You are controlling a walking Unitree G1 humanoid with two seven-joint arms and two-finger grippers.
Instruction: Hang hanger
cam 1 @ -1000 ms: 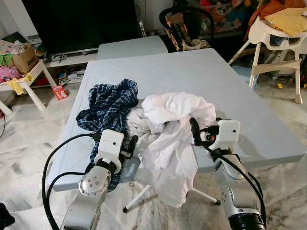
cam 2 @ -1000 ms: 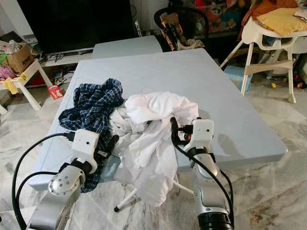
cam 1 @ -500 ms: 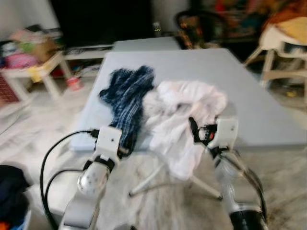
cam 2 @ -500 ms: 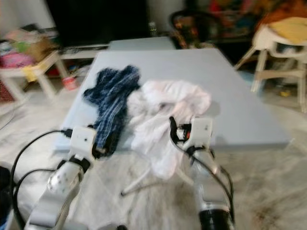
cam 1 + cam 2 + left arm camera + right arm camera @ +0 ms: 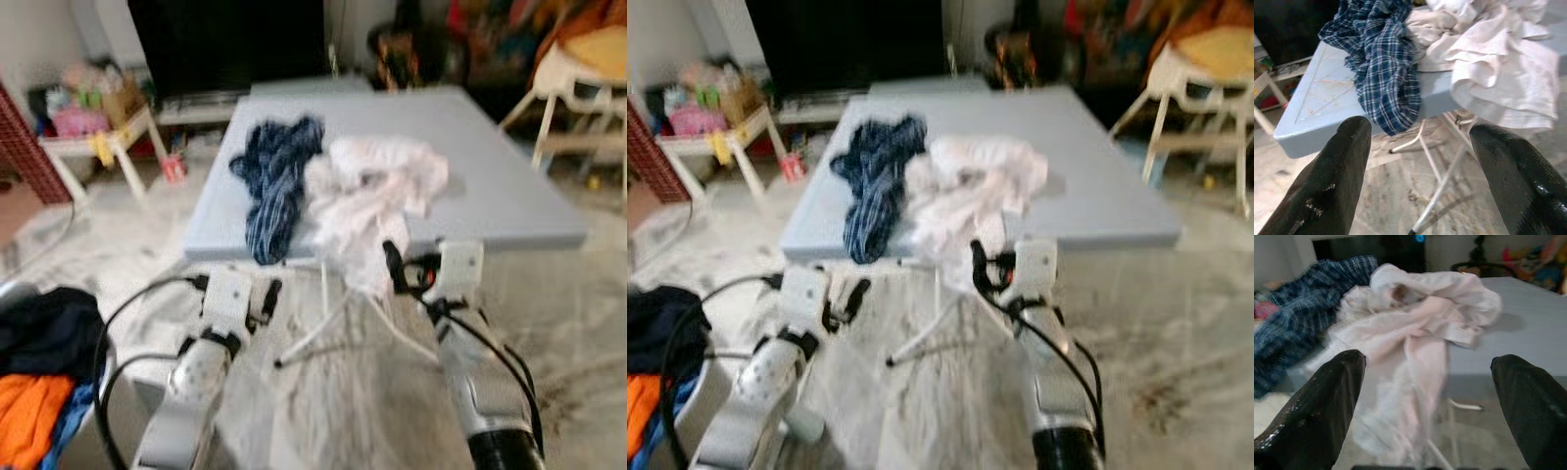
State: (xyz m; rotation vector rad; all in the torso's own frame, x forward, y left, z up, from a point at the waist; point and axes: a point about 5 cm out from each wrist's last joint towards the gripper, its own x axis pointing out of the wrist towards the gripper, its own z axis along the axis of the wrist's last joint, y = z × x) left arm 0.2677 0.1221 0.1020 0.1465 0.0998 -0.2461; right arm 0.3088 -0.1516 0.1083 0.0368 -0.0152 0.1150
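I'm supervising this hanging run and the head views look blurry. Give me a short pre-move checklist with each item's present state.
1. Left gripper free: ok, fingers spread wide, nothing between them.
2. Right gripper free: ok, fingers open and empty.
3. Garments located: ok, dark blue plaid shirt and crumpled white shirt lie side by side on the grey-blue folding table, both draping over its near edge.
4. Within reach: not ok, both grippers sit short of the table, above the marble floor.
5. Hanger found: cannot tell, no hanger can be made out.
6. Head views steady: not ok, blurred.
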